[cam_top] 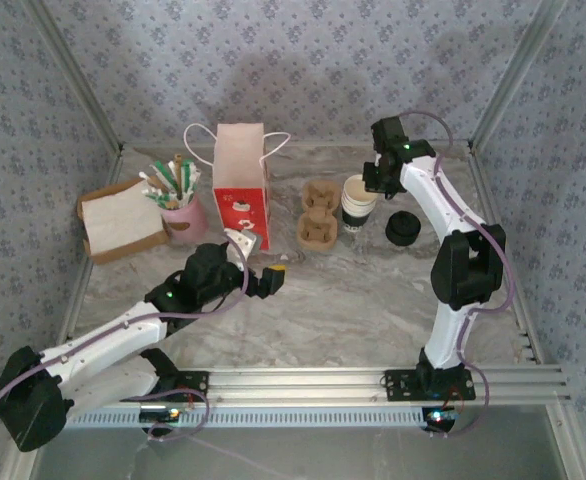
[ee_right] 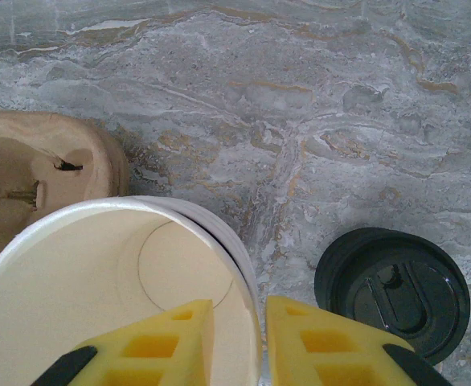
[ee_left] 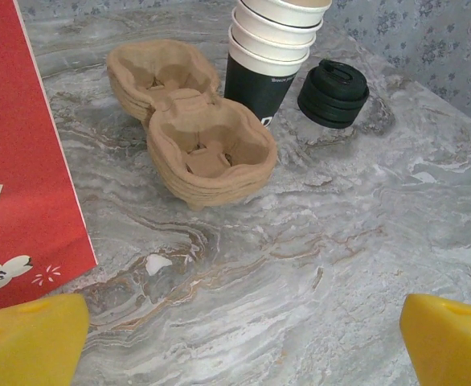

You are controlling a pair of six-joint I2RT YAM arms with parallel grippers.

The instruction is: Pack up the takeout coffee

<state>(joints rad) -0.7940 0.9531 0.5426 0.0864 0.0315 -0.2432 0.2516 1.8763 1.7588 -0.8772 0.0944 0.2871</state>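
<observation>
The right hand (ee_right: 242,314) stands narrow over a stack of nested cups. 1 yellow finger is inside the topmost small black paper cup (ee_right: 99,273) and 1 is outside, with the white rim between them. I cannot tell whether the pads press the wall.

To do this step well, the pinch should take the top cup's wall alone, squarely and not so hard that the paper buckles. The lift should then go straight up. Nested cups tend to cling, so a slow pull seems wise.

The stack stands at the back right of the grey marbled tabletop (ee_right: 300,121), just beside the brown moulded cardboard cup carrier (ee_left: 207,153) on its left. The round black plastic lid (ee_right: 392,293) tops a short pile of lids just beside the stack on its right, apart from the outer finger.

The tall red paper bag (cam_top: 241,180) stands further left, beyond the carrier, which lies in the way of any low path to it. The left hand (ee_left: 235,346) hangs wide and holds nothing, near the bag's foot. A pink cup of wrapped straws or stirrers (cam_top: 181,215) and a brown cardboard tray with white paper (cam_top: 123,222) stand well off to the left.
</observation>
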